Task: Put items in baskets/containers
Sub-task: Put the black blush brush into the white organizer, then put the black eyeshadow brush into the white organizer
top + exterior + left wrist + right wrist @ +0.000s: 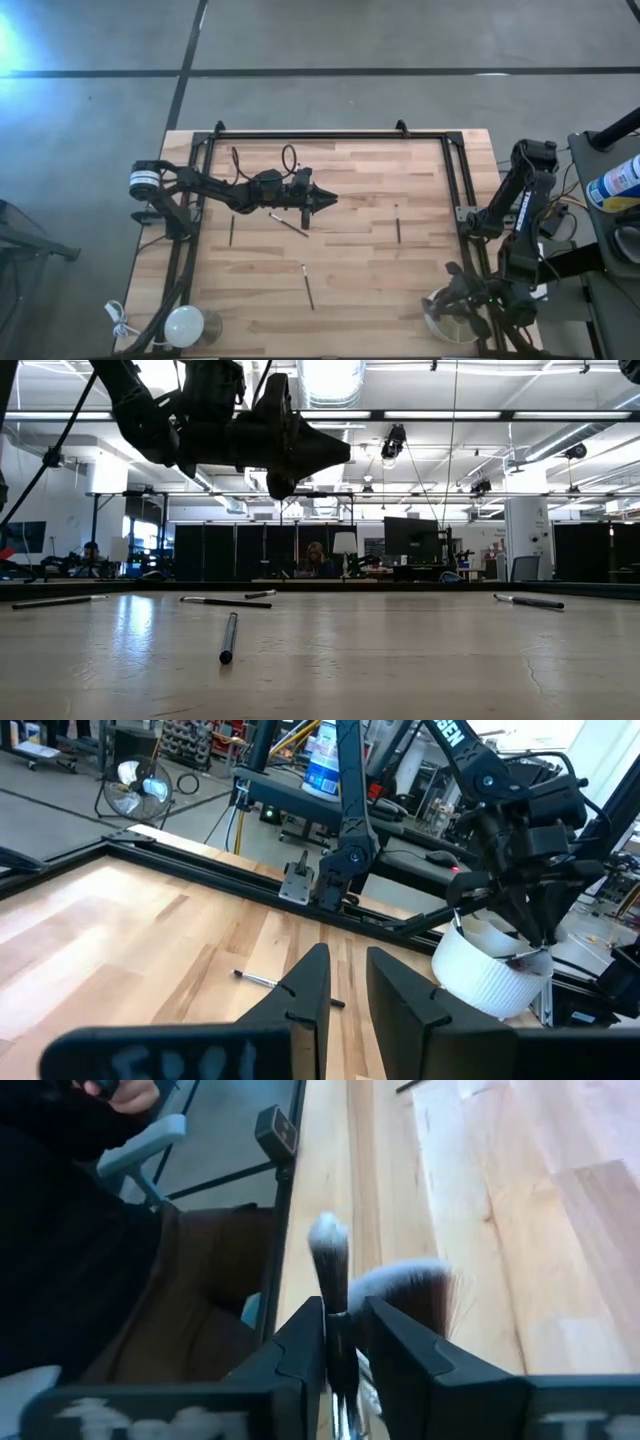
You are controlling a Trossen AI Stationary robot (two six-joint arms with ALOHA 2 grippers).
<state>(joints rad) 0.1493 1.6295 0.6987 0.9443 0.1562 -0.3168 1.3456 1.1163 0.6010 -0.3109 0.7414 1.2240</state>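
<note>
Over the round cream ribbed tub point(490, 970), my right claw point(345, 1345) pinched a white-tipped brush point(330, 1280); tub's contents hidden; left claw point(345, 990) gaped empty.

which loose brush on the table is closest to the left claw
The brush lying slanted just below the left claw; its near end almost reaches the claw. Three others lie farther off: by the left rail, toward the table's front, and out right.

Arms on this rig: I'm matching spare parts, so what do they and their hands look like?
Both arms are black, jointed and slim. The left arm has a silver-ringed base joint and looped black cables on top; its hand tapers to two flat, wedge-shaped black fingers. The right arm carries white lettering, and its hand matches.
</note>
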